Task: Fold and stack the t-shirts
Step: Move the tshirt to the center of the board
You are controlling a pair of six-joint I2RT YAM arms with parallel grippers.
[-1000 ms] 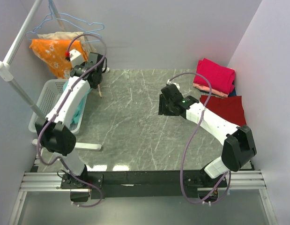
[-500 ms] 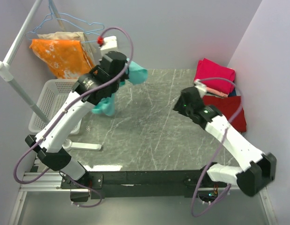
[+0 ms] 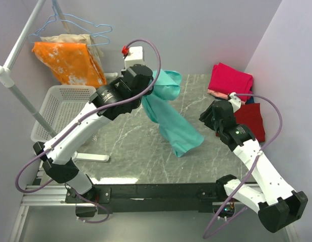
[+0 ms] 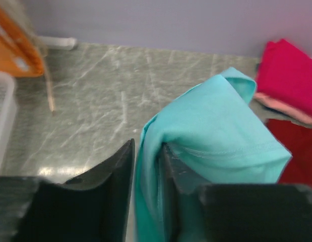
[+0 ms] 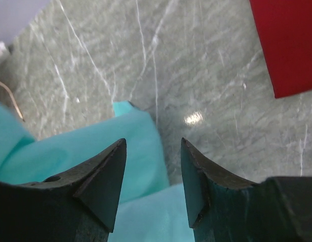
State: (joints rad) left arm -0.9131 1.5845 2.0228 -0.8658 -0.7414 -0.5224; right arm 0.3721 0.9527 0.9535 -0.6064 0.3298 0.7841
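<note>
The left gripper (image 4: pixel 145 150) pinches the teal t-shirt (image 4: pixel 216 136) between its fingers. A folded magenta t-shirt (image 4: pixel 289 70) lies at far right.

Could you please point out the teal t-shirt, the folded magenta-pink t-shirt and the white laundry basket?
teal t-shirt (image 3: pixel 172 123): top view, mid-drape.
magenta-pink t-shirt (image 3: pixel 231 80): top view, upper face.
white laundry basket (image 3: pixel 75 87): top view, far rim.

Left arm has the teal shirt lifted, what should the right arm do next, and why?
Probably lower the open right tool onto the teal shirt beneath it and pinch a free edge: the left tool grips just one bunch, and the rest dangles down to the table.
</note>
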